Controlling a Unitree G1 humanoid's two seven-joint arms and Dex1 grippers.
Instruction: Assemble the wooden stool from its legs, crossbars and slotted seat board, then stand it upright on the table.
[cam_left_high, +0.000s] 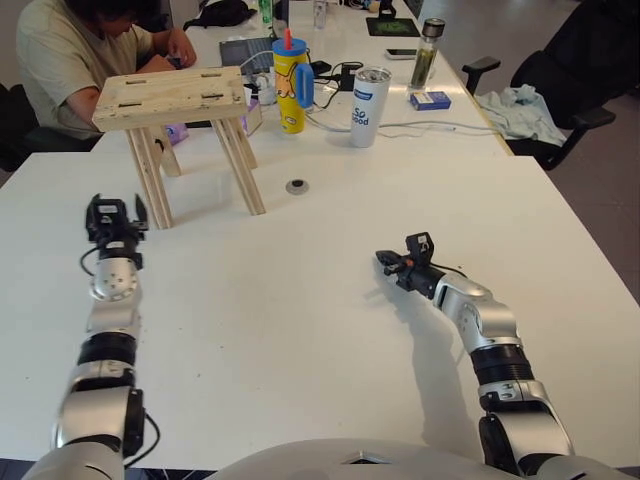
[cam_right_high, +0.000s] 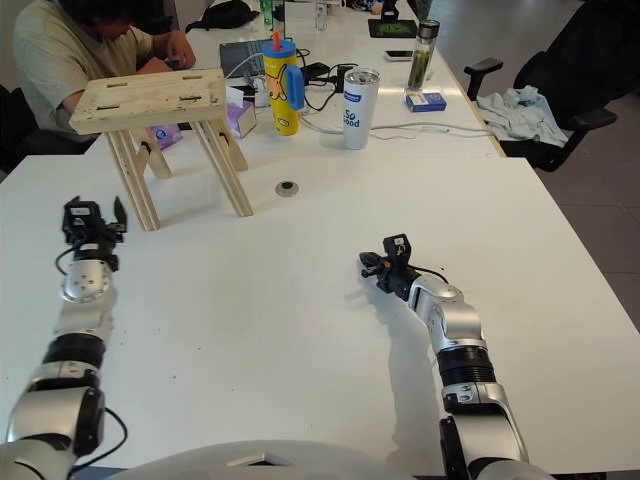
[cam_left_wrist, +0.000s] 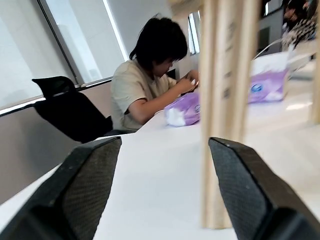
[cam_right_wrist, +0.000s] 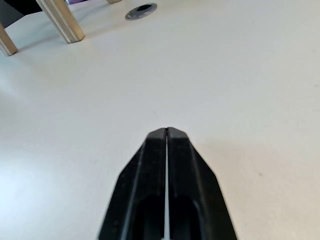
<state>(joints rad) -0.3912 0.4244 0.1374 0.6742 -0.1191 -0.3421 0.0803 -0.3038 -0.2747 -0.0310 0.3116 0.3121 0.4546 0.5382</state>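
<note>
Table (cam_left_high: 300, 330): white, matt top; bears the stool on its far left part; a second white table adjoins it just behind the stool
Stool (cam_left_high: 175, 95): assembled and standing upright on all four feet; pale layered wood, unpainted
Seat board (cam_right_high: 150, 100): flat and level on top of the stool, with short slots near its corners
Legs (cam_left_high: 243, 165): flat slats that splay outward below the seat; a crossbar joins the left pair partway down
Office chair (cam_left_high: 560, 90): black, well to the right of the stool at the table's edge; a pale cloth (cam_left_high: 520, 108) lies beside its armrest
Left gripper (cam_left_high: 118, 207): just in front of the stool's front left leg, raised well above the table; fingers (cam_left_wrist: 90, 185) spread wide apart with nothing between them; the leg shows beyond the gap, contact not seen
Right gripper (cam_left_high: 383, 260): well to the front right of the stool, low over the table; fingers pressed together, nothing between them
Yellow bottle (cam_left_high: 290, 90): just right of the stool's seat; blue handle, red straw; contents cannot be told
White tumbler (cam_left_high: 369, 105): right of the stool, beyond the yellow bottle; lidded; contents cannot be told
Dark bottle (cam_left_high: 425, 55): far right behind the stool; upright and capped
Purple tissue pack (cam_left_wrist: 182, 109): behind the stool
Grey grommet (cam_left_high: 297, 186): set in the table just right of the stool's front right leg
</note>
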